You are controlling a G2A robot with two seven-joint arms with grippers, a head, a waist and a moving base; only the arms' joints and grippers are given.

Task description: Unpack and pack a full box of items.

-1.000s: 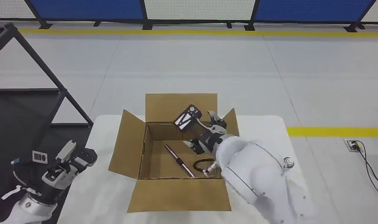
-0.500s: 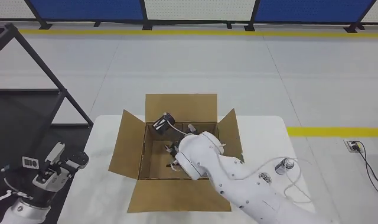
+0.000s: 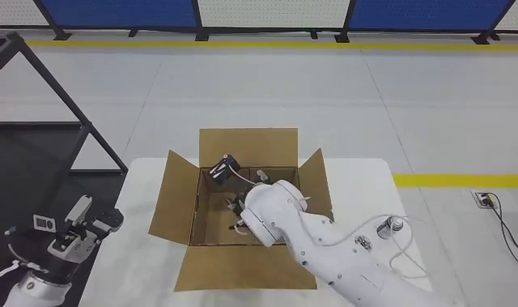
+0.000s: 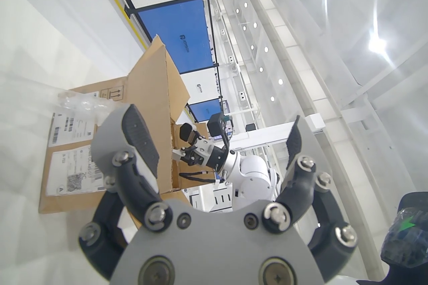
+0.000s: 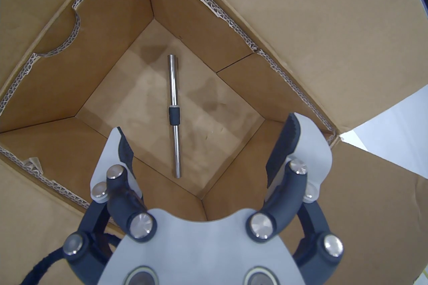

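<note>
Top view: the open cardboard box [image 3: 247,147] stands on the white worktop [image 3: 364,185]. The right arm [image 3: 275,218] leans over it, as half a second ago. The left hand [image 3: 95,216], beside the worktop's left edge, has shifted slightly.

Left wrist view: the left hand's fingers are apart and hold nothing.

Right wrist view: the right hand [image 5: 207,129], fingers apart, hangs above the metal rod [image 5: 174,114], which lies on the box floor.

From the top, the right arm [image 3: 279,218] hides most of the cardboard box [image 3: 247,147] floor. In the left wrist view, a dark wrapped thing [image 4: 406,233] is cut off at the edge and cannot be identified.
</note>
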